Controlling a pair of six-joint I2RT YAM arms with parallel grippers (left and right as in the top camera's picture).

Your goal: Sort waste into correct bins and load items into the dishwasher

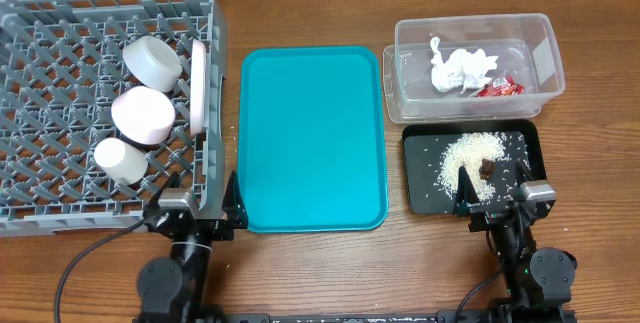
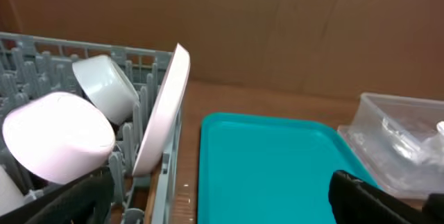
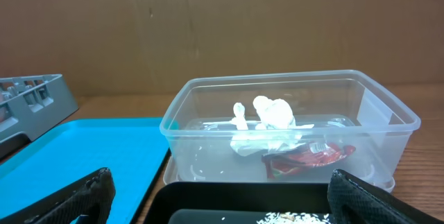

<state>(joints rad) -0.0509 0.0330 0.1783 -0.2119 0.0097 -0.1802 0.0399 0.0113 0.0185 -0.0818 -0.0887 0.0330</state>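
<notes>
The grey dish rack (image 1: 60, 33) holds the white bowl (image 1: 152, 60), pink bowl (image 1: 143, 115), white cup (image 1: 120, 160) and the white plate (image 1: 199, 85) on edge along its right wall. The plate (image 2: 163, 109) and bowls also show in the left wrist view. The clear tub (image 1: 545, 48) holds the white tissue (image 1: 458, 68) and red wrapper (image 1: 498, 87). The black tray (image 1: 420, 188) holds rice (image 1: 468, 155) with a brown bit (image 1: 486, 169). My left gripper (image 1: 201, 207) is open and empty by the rack's front corner. My right gripper (image 1: 497, 201) is open and empty at the tray's front edge. The chopsticks are out of view.
A bare teal serving tray (image 1: 312, 138) lies between the rack and the bins. A cardboard wall stands behind the table in both wrist views. Both arm bases sit at the table's front edge.
</notes>
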